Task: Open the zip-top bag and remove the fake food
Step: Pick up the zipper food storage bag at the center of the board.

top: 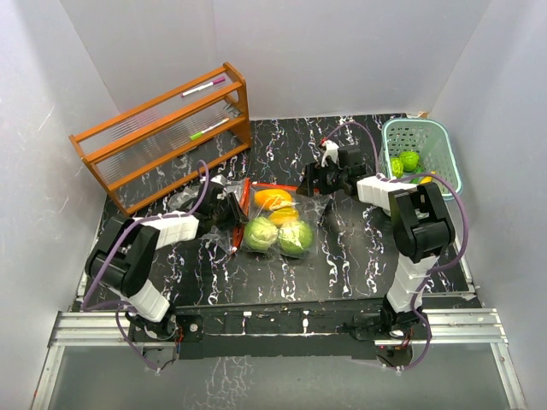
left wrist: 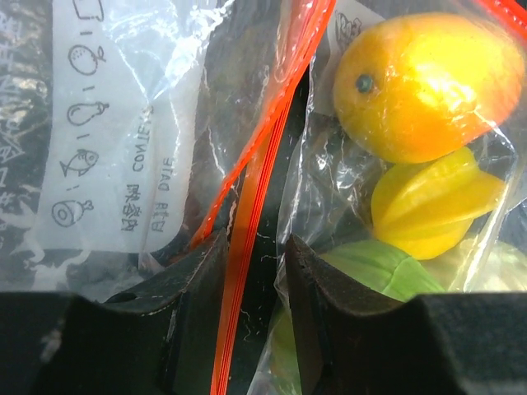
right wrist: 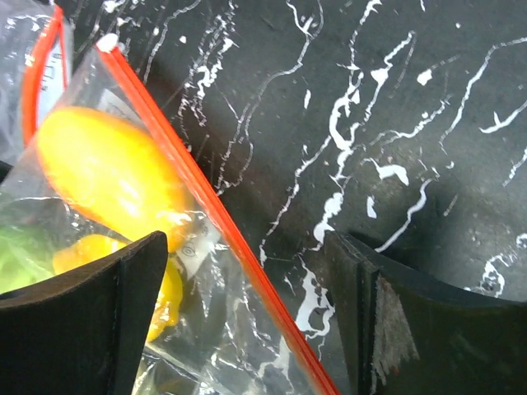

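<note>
The clear zip-top bag [top: 275,224] lies mid-table with fake food inside: an orange piece [top: 273,199] and two green balls [top: 260,233]. My left gripper [top: 232,205] sits at the bag's left edge, open a little. In the left wrist view another bag's orange zip strip [left wrist: 255,189] runs between the fingers of the left gripper [left wrist: 255,255], with table showing beside the strip. An orange fruit [left wrist: 420,82] and a yellow star-shaped piece [left wrist: 432,202] lie just beyond. My right gripper [top: 309,179] is at the bag's far right corner. In its wrist view the right gripper [right wrist: 247,243] stands wide open astride the food bag's zip strip [right wrist: 206,189].
A pale-teal slotted basket [top: 444,145] at the back right holds green pieces [top: 408,160]. A wooden rack [top: 162,128] with markers stands at the back left. White walls close in the black marbled table [top: 359,248].
</note>
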Motion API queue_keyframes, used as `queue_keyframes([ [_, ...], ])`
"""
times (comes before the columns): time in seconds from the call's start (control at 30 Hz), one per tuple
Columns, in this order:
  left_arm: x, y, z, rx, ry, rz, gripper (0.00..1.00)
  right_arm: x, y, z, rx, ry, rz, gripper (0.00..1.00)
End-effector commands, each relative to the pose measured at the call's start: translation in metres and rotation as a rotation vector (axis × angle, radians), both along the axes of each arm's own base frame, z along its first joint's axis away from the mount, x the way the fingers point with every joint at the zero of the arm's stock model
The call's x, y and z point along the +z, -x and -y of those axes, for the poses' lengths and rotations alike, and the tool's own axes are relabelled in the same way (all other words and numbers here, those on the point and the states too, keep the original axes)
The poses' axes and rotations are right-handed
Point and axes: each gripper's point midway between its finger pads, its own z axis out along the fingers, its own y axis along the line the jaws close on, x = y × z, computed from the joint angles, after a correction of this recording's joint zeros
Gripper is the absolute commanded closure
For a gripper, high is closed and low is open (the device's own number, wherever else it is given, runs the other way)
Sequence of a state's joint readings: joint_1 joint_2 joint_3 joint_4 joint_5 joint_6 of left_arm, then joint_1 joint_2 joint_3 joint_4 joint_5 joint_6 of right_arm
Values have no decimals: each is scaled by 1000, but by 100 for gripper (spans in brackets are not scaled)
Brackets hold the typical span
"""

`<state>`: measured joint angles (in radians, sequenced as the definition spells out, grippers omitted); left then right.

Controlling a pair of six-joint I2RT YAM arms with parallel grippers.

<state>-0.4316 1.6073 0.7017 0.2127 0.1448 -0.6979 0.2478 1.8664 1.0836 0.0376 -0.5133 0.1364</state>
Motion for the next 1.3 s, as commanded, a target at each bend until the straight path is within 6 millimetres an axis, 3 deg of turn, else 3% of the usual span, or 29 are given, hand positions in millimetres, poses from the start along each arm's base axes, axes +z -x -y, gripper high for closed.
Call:
queue_keyframes([
  [0.0,-12,2,-6,-5,-55,-33,65,28,-2,-15,72,-92,97,25],
  [0.27,-15,-22,6,-8,-49,-15,65,53,34,-20,109,-194,104,69],
  [0.4,-6,-39,16,-19,-30,4,65,63,41,-17,100,-198,130,92],
  [0.57,6,-45,14,15,54,35,57,94,29,-10,48,-176,214,93],
  [0.7,24,-46,7,49,245,83,37,125,26,-9,63,-167,313,93],
  [0.97,110,-54,19,-78,363,410,29,160,47,-9,119,-197,453,93],
  [1.27,172,-46,41,-231,556,656,24,206,74,-14,207,-249,550,93],
])
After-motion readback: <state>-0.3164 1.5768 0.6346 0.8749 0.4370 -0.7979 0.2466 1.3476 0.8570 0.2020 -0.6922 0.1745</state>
